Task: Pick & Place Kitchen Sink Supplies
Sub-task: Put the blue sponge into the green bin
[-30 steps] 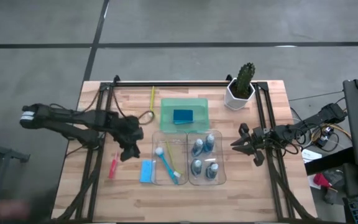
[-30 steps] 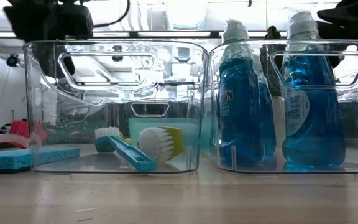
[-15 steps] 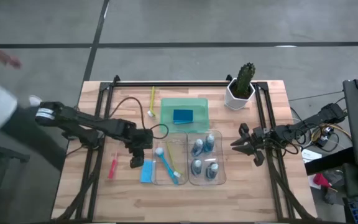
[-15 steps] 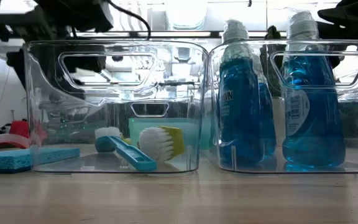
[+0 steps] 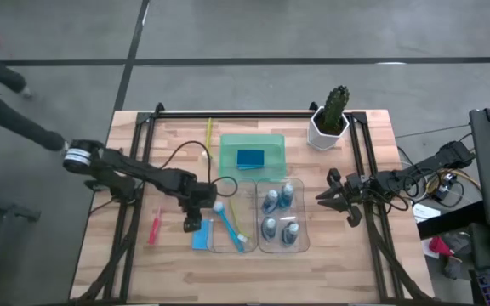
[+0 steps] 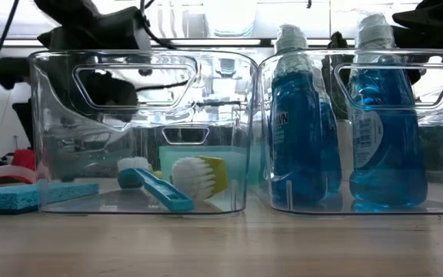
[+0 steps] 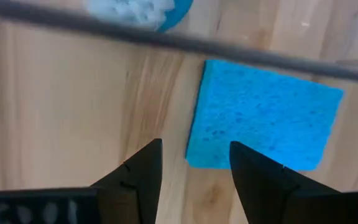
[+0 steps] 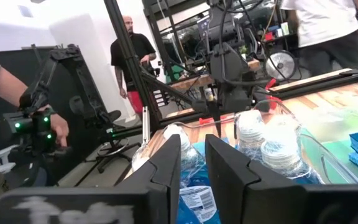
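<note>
L claw (image 5: 191, 224) open, empty, over blue sponge's (image 5: 201, 235) edge by bin wall (image 5: 210, 223) (R claw (image 5: 323, 197) nearly shut, empty).

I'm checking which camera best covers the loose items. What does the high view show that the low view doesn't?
Only the high view shows the cactus, the green tray with a sponge in it, the yellow-green brush on the wood, and both whole arms, with the left gripper over the loose blue sponge. Only the low view shows the bottle label and the room behind. Both show the two clear bins, blue bottles, the blue brush and that sponge.
</note>
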### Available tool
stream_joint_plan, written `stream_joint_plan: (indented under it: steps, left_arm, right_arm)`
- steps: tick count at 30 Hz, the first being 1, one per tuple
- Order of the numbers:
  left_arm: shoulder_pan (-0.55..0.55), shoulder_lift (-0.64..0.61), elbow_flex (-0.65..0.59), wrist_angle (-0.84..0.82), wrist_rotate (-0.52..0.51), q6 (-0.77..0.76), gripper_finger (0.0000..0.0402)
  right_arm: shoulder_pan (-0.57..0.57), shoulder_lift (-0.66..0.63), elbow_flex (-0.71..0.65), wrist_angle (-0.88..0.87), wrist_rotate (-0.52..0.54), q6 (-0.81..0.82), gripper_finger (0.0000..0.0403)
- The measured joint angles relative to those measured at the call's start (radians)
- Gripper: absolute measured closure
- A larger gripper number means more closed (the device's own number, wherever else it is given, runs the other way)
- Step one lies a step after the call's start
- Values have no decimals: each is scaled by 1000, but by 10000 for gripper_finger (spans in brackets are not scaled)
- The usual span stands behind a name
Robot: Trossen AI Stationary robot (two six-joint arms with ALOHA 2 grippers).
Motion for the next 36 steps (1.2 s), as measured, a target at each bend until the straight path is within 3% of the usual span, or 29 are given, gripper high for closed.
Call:
stream_joint_plan:
  steps: [12,21,28,36]
  left_arm:
    - [-21,75,3,5,-4,1,254]
    - [-23,73,1,4,24,47,390]
    - [-24,31,-1,-128,92,27,400]
    - [-23,-147,-1,-204,50,-32,401]
  right_arm:
    - [0,0,0,0,0,0,319]
    - [0,0,0,0,0,0,316]
    - [0,0,0,0,0,0,330]
    - [0,0,0,0,0,0,330]
